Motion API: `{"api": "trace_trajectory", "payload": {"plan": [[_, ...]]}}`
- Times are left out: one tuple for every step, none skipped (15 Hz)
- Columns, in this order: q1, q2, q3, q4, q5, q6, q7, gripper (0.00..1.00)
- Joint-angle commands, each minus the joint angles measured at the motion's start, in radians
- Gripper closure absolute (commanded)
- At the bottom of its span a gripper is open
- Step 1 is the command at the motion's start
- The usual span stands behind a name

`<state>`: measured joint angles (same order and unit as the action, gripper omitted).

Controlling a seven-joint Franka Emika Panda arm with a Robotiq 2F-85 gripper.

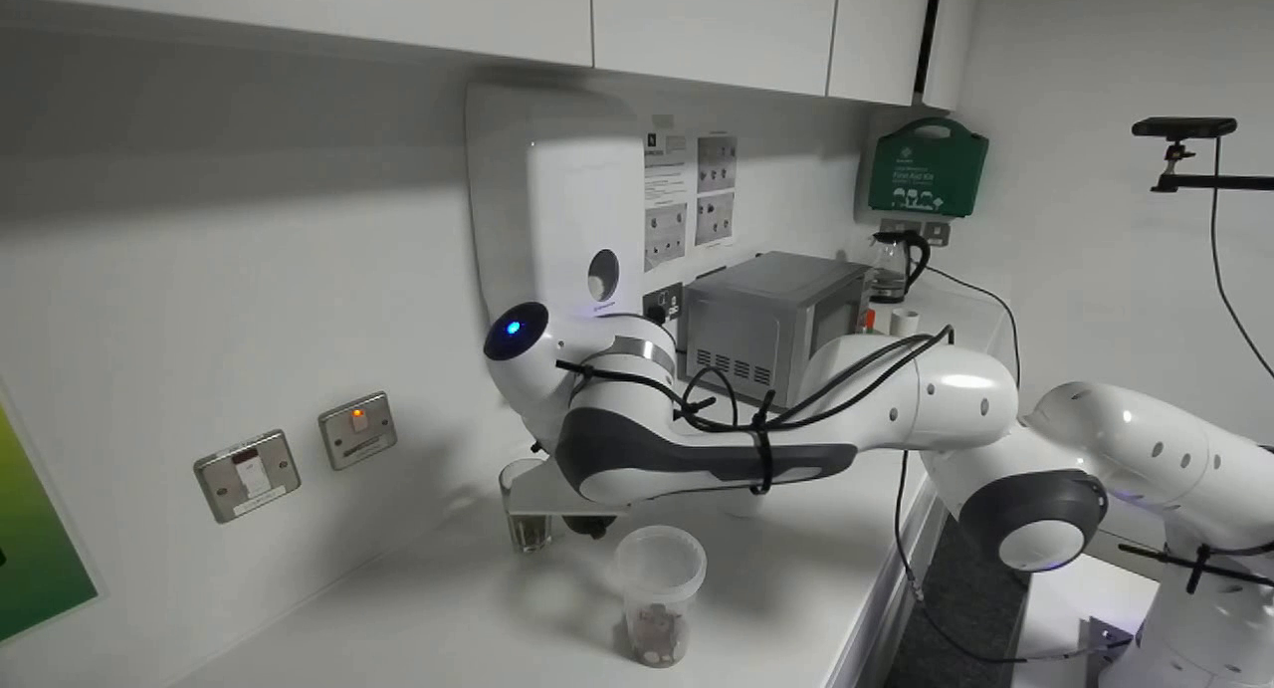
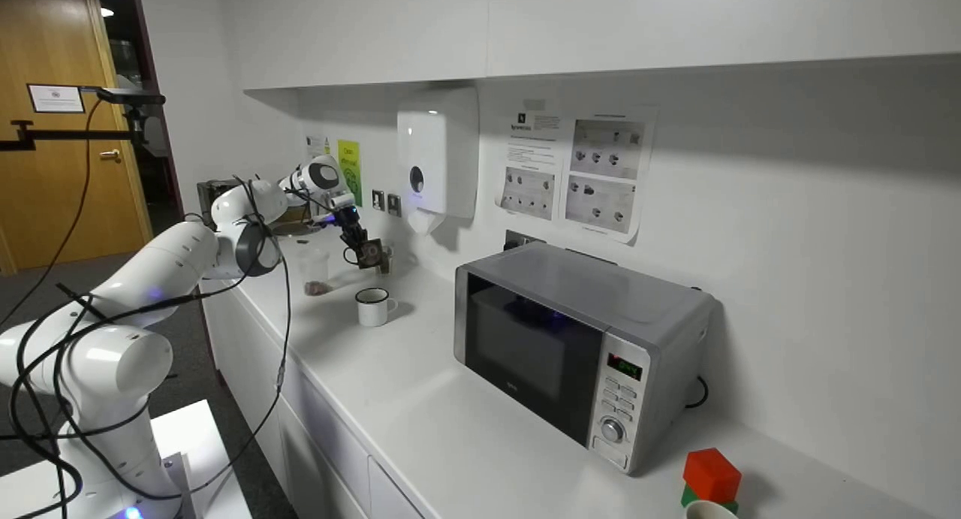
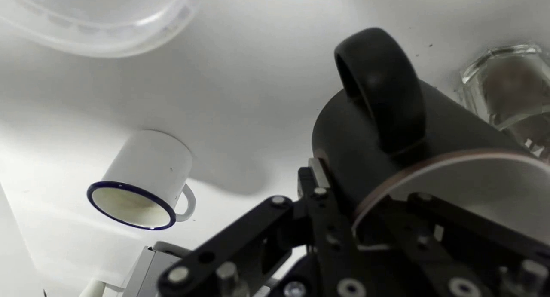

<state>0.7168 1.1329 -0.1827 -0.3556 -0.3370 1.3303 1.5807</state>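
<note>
I see pincer (image 3: 343, 198) pinching dark mug (image 3: 447, 129) by its wall, straddling rim, prob. b/c body's too wide; handle's free.

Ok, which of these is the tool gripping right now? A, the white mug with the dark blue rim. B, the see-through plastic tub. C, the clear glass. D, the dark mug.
D, because the wrist view shows the tool shut on the wall of the dark mug near its rim, while the white mug stands apart.
</note>
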Motion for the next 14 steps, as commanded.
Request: {"api": "trace_trajectory", "payload": {"plan": [[0.001, 0.0, -0.003, 0.0, 0.005, 0.0, -0.008, 0.91], [0.002, 0.002, -0.001, 0.0, 0.006, 0.0, -0.01, 0.91], [0.002, 0.003, 0.0, 0.0, 0.006, 0.0, -0.011, 0.91], [0.002, 0.003, 0.0, 0.0, 0.006, 0.0, -0.011, 0.91], [0.002, 0.003, 0.0, 0.0, 0.006, 0.0, -0.012, 0.91], [0.002, 0.003, 0.0, 0.0, 0.006, 0.0, -0.012, 0.91], [0.002, 0.003, 0.0, 0.0, 0.006, 0.0, -0.012, 0.91], [0.002, 0.003, 0.0, 0.0, 0.006, 0.0, -0.012, 0.91], [0.002, 0.003, 0.0, 0.0, 0.006, 0.0, -0.012, 0.91], [0.003, 0.002, -0.001, 0.0, 0.005, -0.001, -0.005, 0.98], [0.004, 0.003, -0.002, -0.001, 0.005, 0.0, 0.005, 0.98], [0.004, 0.004, -0.001, -0.001, 0.007, 0.002, 0.01, 0.98], [0.005, 0.003, -0.001, -0.002, 0.008, 0.005, 0.017, 0.98], [0.005, 0.001, 0.0, -0.002, 0.01, 0.008, 0.024, 0.98]]}}
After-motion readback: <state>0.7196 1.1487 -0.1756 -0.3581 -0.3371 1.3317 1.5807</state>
